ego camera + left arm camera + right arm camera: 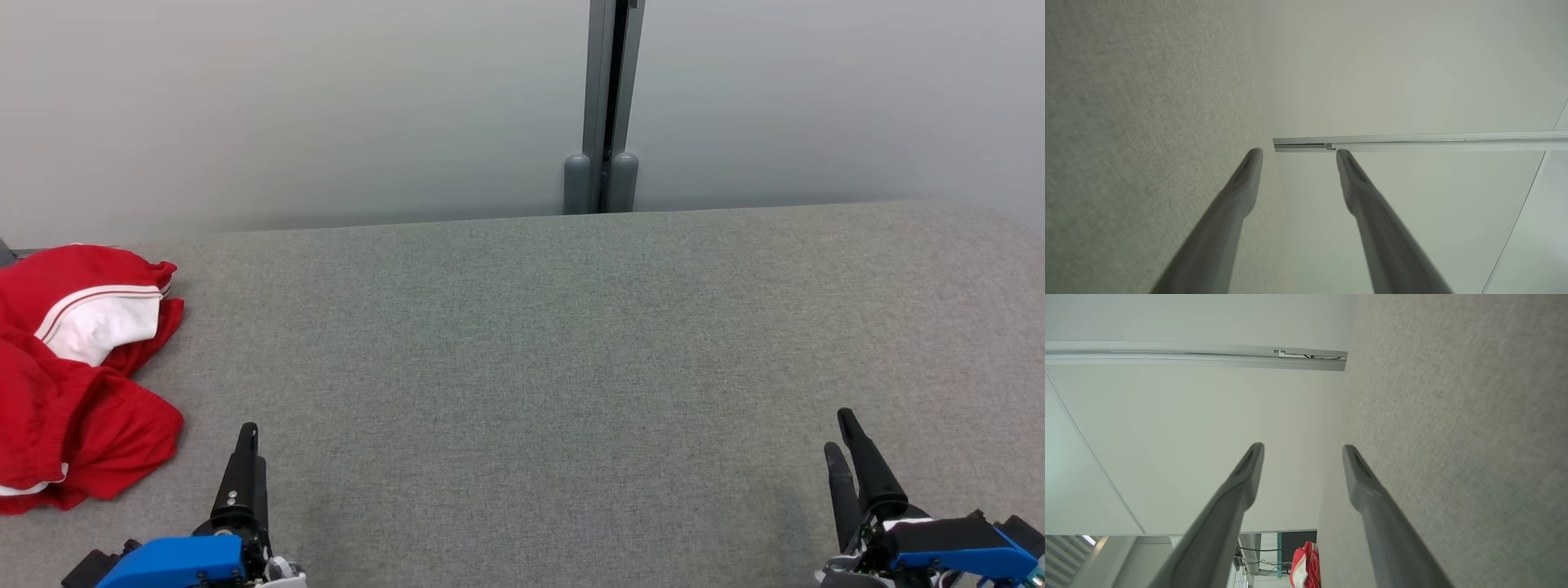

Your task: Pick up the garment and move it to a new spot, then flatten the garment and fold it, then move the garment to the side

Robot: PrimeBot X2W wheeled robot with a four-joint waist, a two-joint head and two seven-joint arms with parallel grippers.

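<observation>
The garment [77, 367] is red with a white panel and stripes. It lies crumpled at the far left of the grey fabric table [522, 367], partly cut by the view's edge. A small part of the garment [1304, 565] also appears at the bottom of the right wrist view. My left gripper [246, 437] is held above the table at the front left, just right of the garment and apart from it. In its own wrist view the left gripper [1298, 153] stands open with nothing between the fingers. My right gripper [839, 433] sits at the front right, and in its own view the right gripper [1302, 449] is open and holds nothing.
A pale wall runs behind the table, with a grey vertical post [608, 106] at its middle. The table's far edge meets the wall. Its right rear corner [1004, 216] is rounded.
</observation>
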